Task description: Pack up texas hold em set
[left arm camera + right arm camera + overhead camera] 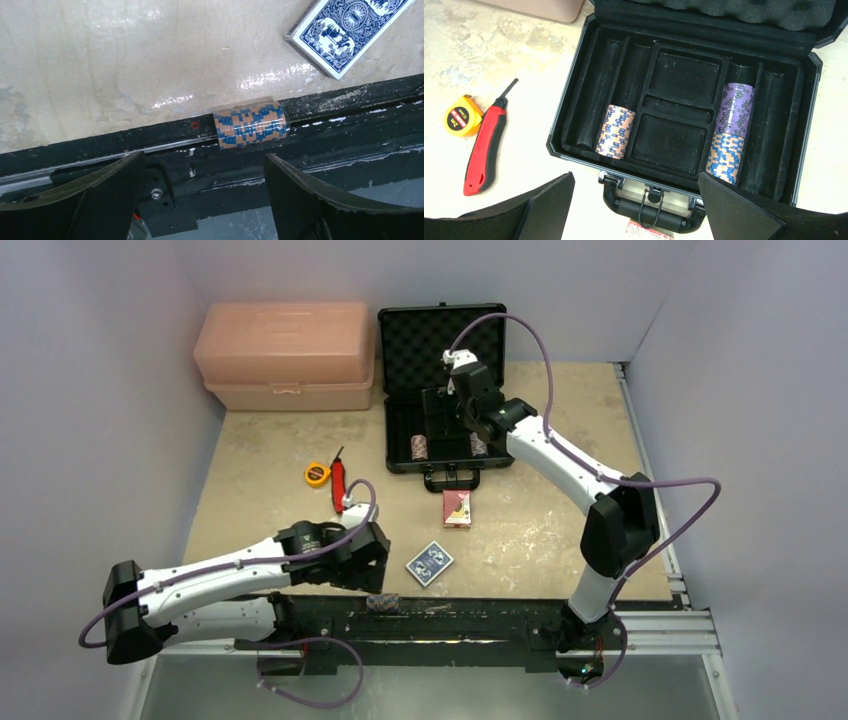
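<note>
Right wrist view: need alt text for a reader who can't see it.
Open black briefcase with three chip stacks in its foam tray: an orange-blue stack left of the empty centre wells, a purple stack above a second orange-blue stack on the right. A red utility knife and yellow tape measure lie left of it; the right gripper hangs open below.

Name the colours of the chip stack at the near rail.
Chip stack: orange and blue; left wrist view.
</note>
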You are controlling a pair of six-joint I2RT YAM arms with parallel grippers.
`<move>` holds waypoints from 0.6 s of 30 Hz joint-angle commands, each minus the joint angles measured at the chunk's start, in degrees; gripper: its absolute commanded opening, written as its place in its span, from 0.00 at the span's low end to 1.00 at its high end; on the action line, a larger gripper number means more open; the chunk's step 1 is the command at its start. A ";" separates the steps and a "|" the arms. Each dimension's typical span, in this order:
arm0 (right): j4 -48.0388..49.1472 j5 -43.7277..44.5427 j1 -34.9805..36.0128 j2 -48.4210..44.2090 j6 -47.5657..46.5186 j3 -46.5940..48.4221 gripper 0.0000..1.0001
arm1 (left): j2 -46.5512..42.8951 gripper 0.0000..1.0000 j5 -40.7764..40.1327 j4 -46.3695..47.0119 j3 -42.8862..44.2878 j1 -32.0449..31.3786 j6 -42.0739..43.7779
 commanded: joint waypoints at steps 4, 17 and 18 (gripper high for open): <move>2.62 2.23 -0.08 -5.02 -0.09 -2.29 0.99 | 6.51 0.90 -2.61 9.11 -1.95 -6.39 -11.83; 3.40 5.72 -0.03 -6.98 0.26 -3.97 0.99 | 13.03 0.94 1.95 14.72 -5.52 -8.21 -15.97; 3.49 5.71 -0.03 -6.91 0.26 -4.07 0.99 | 13.79 0.94 2.21 14.86 -5.62 -8.22 -16.04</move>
